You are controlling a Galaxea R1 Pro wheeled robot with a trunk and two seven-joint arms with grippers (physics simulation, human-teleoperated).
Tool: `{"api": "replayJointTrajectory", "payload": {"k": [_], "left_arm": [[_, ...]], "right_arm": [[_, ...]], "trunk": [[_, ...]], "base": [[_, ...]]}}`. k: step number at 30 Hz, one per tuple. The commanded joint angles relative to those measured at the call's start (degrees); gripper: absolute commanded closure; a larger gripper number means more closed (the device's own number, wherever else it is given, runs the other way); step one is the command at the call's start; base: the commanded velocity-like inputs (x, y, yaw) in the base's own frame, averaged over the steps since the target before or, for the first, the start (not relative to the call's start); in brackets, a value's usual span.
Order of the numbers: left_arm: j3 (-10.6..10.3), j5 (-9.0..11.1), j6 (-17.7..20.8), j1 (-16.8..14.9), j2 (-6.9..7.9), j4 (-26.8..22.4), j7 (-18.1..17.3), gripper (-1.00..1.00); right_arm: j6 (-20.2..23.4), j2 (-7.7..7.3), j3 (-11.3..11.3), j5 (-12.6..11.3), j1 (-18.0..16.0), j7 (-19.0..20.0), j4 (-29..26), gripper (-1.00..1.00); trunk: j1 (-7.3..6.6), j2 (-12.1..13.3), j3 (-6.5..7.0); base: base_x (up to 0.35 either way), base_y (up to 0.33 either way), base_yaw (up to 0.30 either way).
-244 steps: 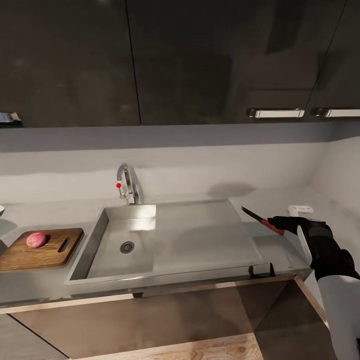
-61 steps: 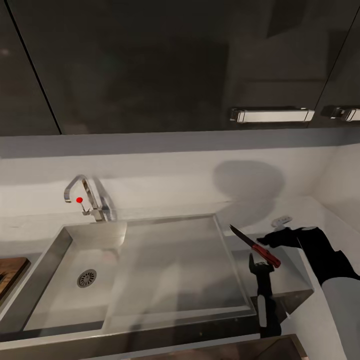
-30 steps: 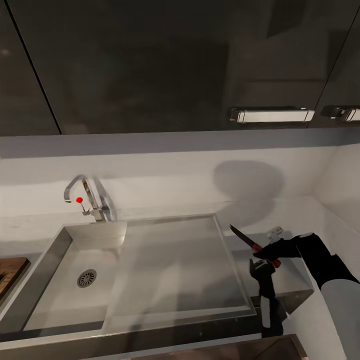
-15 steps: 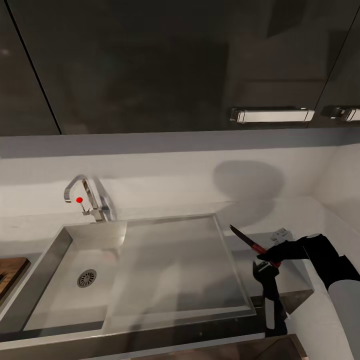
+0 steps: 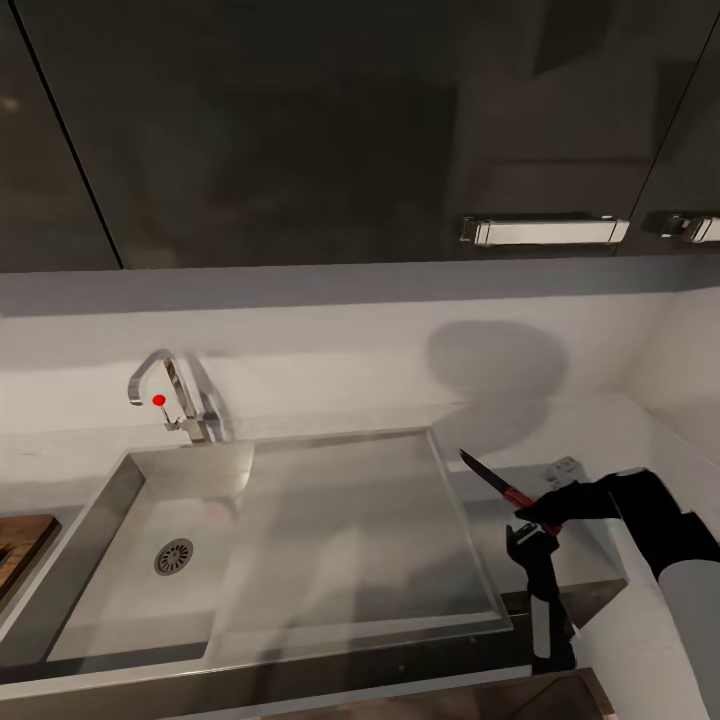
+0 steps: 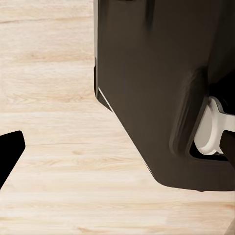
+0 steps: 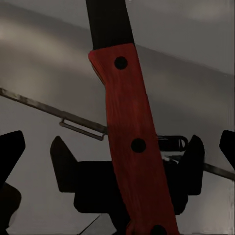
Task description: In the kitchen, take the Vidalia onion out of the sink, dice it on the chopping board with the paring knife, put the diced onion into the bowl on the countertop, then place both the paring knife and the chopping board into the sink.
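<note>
Dark glossy cabinets hang over a pale backsplash, and below them the grey countertop (image 5: 590,420) carries the steel sink (image 5: 330,520), its faucet (image 5: 170,395) with the red dot at the back edge. Over at the sink's right side the right gripper (image 5: 535,517) is open at the paring knife (image 5: 500,484), red handle (image 7: 129,142) not gripped and dark blade angled up toward the drainboard. A corner of the chopping board (image 5: 18,550) peeks in at far left, while the left wrist view looks at light wood flooring (image 6: 54,147) and a dark body, so the left gripper's opening can't be told.
</note>
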Motion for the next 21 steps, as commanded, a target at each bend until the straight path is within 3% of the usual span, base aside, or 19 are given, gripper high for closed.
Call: {"api": "replayJointTrajectory", "payload": {"k": [1,7,21], "left_arm": [[-0.5,0.6,0.1,-0.1,-0.01,0.1,0.0,-1.0],[-0.5,0.6,0.1,-0.1,-0.01,0.1,0.0,-1.0],[-0.5,0.6,0.1,-0.1,-0.01,0.1,0.0,-1.0]], "right_arm": [[0.3,-0.11,-1.2,0.4,0.0,0.4,-0.1,-1.0],[0.3,-0.73,-7.9,0.5,0.0,0.4,0.0,-1.0],[0.1,-0.35,-8.8,0.6,0.0,0.2,1.0,-1.0]], "trunk": [[0.03,-0.1,-0.11],[0.03,-0.1,-0.13],[0.03,-0.1,-0.54]], "base": [[0.0,0.0,0.0],[0.0,0.0,0.0],[0.0,0.0,0.0]]}}
